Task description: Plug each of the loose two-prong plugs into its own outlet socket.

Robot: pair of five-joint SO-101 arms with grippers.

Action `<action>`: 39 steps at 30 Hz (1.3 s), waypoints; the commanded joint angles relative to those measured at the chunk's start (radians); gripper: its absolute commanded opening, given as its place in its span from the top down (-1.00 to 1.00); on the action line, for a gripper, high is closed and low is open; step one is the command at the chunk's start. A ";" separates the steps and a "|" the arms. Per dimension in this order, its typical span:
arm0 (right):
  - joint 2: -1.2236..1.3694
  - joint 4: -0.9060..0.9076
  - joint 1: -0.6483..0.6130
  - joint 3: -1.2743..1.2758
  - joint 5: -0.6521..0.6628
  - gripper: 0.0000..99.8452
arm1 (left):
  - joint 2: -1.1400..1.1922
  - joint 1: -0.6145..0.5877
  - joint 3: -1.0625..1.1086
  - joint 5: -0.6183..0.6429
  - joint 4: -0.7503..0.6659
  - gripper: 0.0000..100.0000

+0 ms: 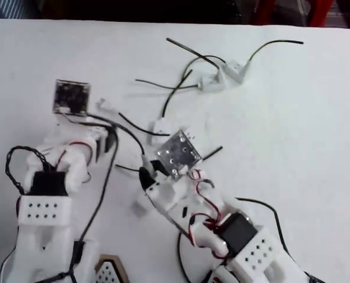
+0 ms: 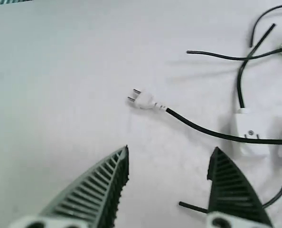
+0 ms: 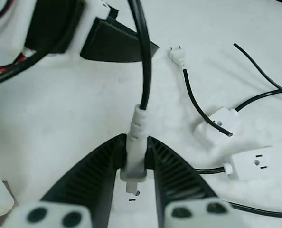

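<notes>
My right gripper (image 3: 135, 142) is shut on a white two-prong plug (image 3: 133, 156) whose black cord (image 3: 145, 61) runs away from it. The prongs point at a white outlet socket (image 3: 130, 198) just beyond them; I cannot tell whether they touch it. In the high view this gripper (image 1: 152, 173) is at the table's middle front. My left gripper (image 2: 171, 151) is open with nothing between its fingers. A loose white plug (image 2: 143, 100) on a black cord lies on the table some way ahead of it, also visible as the small plug (image 1: 104, 105) beside the left arm.
Another white socket (image 1: 160, 125) lies at mid table, with two more sockets (image 1: 213, 82) (image 1: 234, 71) farther back among loose black cords (image 1: 275, 42). The left gripper's dark fingers (image 3: 117, 42) sit close beyond the held cord. The table's right side is bare white.
</notes>
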 commanded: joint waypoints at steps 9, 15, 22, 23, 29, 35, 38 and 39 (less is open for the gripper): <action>-0.056 -0.010 -0.007 0.020 0.018 0.97 | -0.269 0.315 -0.025 0.005 0.215 0.44; -0.054 -0.008 -0.005 0.021 0.018 0.97 | -0.387 0.432 -0.018 -0.026 0.324 0.44; -0.061 -0.008 -0.004 0.051 0.020 0.97 | -0.430 0.435 -0.017 -0.060 0.364 0.44; -0.061 -0.008 -0.004 0.052 0.020 0.97 | -0.430 0.417 -0.017 -0.058 0.364 0.44; -0.061 0.002 0.082 0.052 0.025 0.97 | -0.427 0.255 -0.017 -0.063 0.373 0.44; -0.054 -0.059 0.297 0.052 0.017 0.97 | -0.305 0.222 -0.017 -0.133 0.453 0.36; -0.053 -0.099 0.381 0.069 0.017 0.97 | -0.174 0.231 -0.025 -0.166 0.453 0.36; -0.053 -0.124 0.403 0.083 0.017 0.97 | -0.134 0.243 -0.025 -0.180 0.450 0.36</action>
